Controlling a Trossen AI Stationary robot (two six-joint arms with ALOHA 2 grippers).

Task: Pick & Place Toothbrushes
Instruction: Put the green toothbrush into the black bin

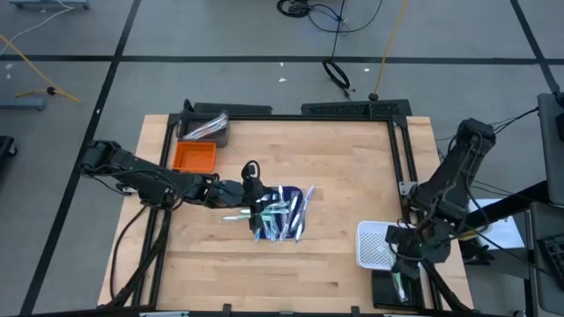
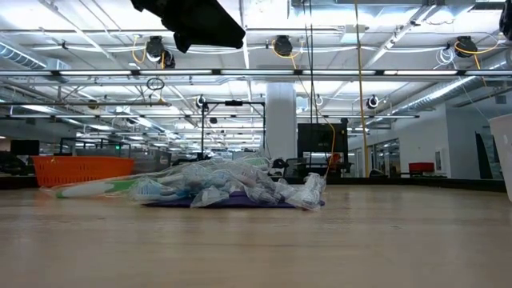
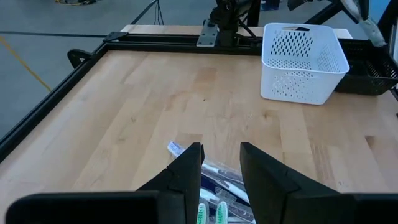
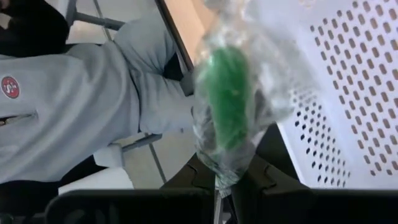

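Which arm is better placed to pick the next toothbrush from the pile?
Left: its gripper hovers open at the toothbrush pile; the right gripper holds a wrapped green toothbrush by the white basket.

Bright even ceiling light, soft shadows, blurred right wrist close-up

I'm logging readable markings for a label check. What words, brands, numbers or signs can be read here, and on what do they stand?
None can be read.
A round red badge on the person's grey sleeve: too blurred.
The wrapped green toothbrush in the right gripper: no legible print.
The pile of toothbrushes: too small.
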